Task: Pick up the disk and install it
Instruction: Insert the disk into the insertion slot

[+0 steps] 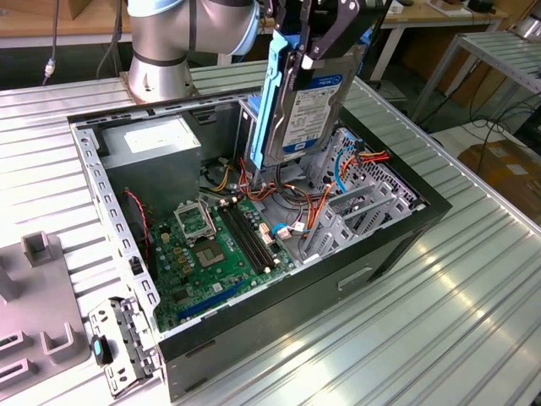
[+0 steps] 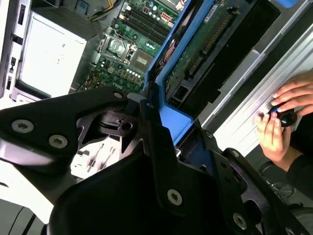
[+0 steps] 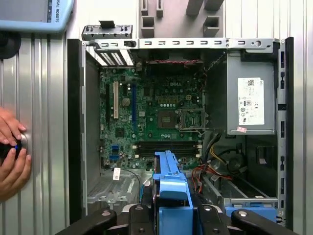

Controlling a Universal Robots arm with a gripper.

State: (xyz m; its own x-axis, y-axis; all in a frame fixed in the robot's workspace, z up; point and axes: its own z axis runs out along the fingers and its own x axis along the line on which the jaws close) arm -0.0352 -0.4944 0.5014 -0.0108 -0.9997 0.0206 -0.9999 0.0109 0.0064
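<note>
The disk (image 1: 311,114) hangs upright above the open computer case (image 1: 108,203), its label facing the exterior camera and a bright blue carrier rail (image 1: 273,101) running down its side. My gripper (image 1: 311,52) is shut on its upper end, with black fingers (image 1: 338,25) on either side. In the second wrist view the disk's green circuit side (image 2: 208,41) and blue rail (image 2: 172,117) run away from the gripper (image 2: 178,144). In the first wrist view the blue carrier (image 3: 171,188) sticks out between the gripper (image 3: 172,218) fingers, over the motherboard's (image 3: 156,107) near edge.
Inside the case are the motherboard (image 1: 220,245), a grey power supply (image 1: 156,144), loose orange and red cables (image 1: 317,207) and a metal drive cage (image 1: 363,199). A person's hands (image 3: 12,156) rest on the ribbed table beside the case. Grey fixtures (image 1: 38,313) sit at the exterior view's left.
</note>
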